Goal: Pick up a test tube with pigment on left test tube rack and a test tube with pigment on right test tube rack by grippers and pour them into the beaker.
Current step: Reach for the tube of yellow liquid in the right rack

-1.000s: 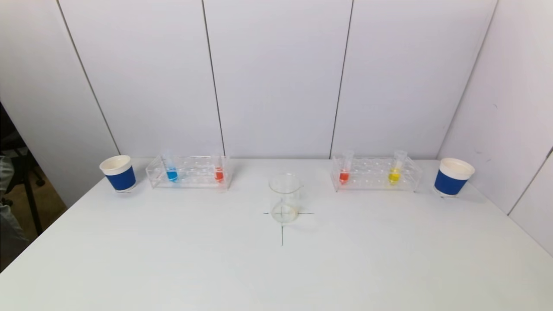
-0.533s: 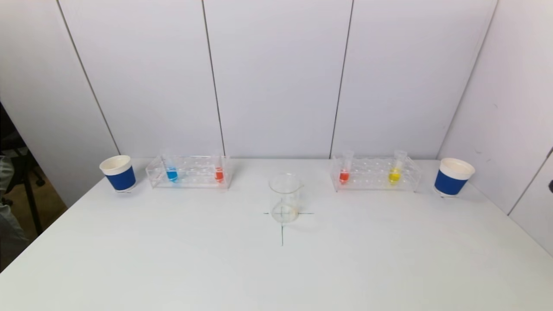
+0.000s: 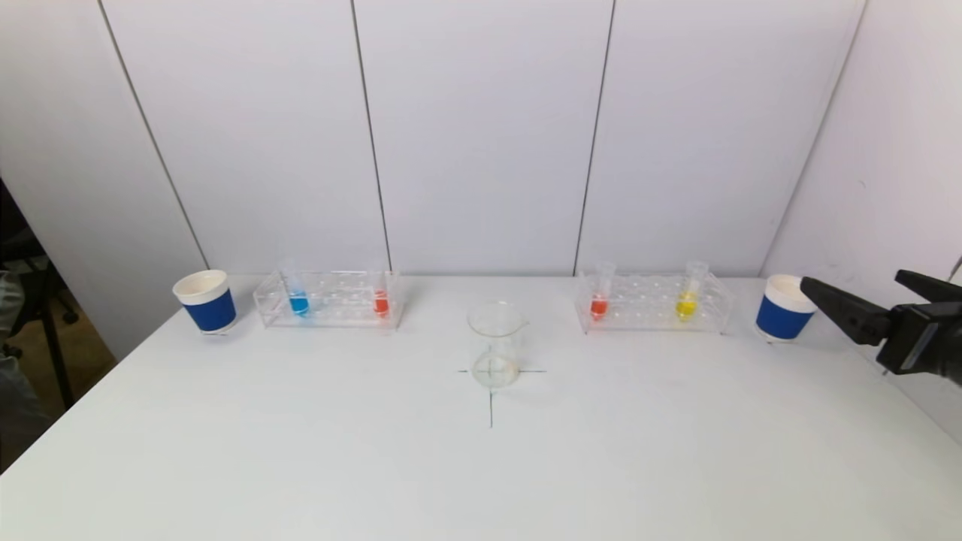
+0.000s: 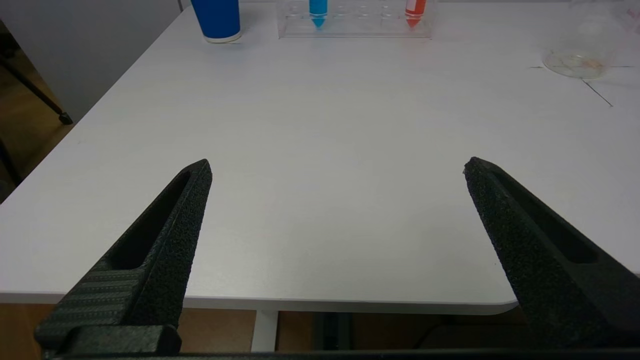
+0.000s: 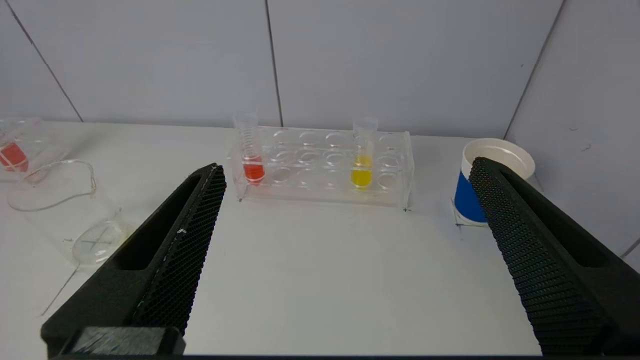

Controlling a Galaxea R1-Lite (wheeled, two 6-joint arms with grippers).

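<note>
Right end effector (image 3: pixel 860 297): fingers spread wide, empty; at the right edge of the surface (image 3: pixel 481 466), above and just beside the right blue paper cup (image 3: pixel 782 309), facing the right test tube rack (image 3: pixel 652 302).

Left end effector (image 4: pixel 337 167): fingers spread wide, empty; well above the near left edge of the surface, well apart from the left test tube rack (image 3: pixel 328 299).

Risks, as judged:
- Clear rack walls and thin tubes give little margin; a finger could catch the rack and drag or tip it.
- The right paper cup stands close to the approach path and could be knocked.
- An off-centre squeeze could tilt a tube and spill pigment.

Containers and contents:
- Left rack: blue-pigment tube (image 3: pixel 298 298) at its left end, red-pigment tube (image 3: pixel 380 298) at its right end; both upright.
- Right rack: red-pigment tube (image 3: pixel 599 297), yellow-pigment tube (image 3: pixel 688 297); both upright.
- Glass beaker (image 3: pixel 494 344): centre, on a drawn cross, between the racks; apparently empty.
- Left blue paper cup (image 3: pixel 206 300): beside the left rack; contents not visible.
</note>
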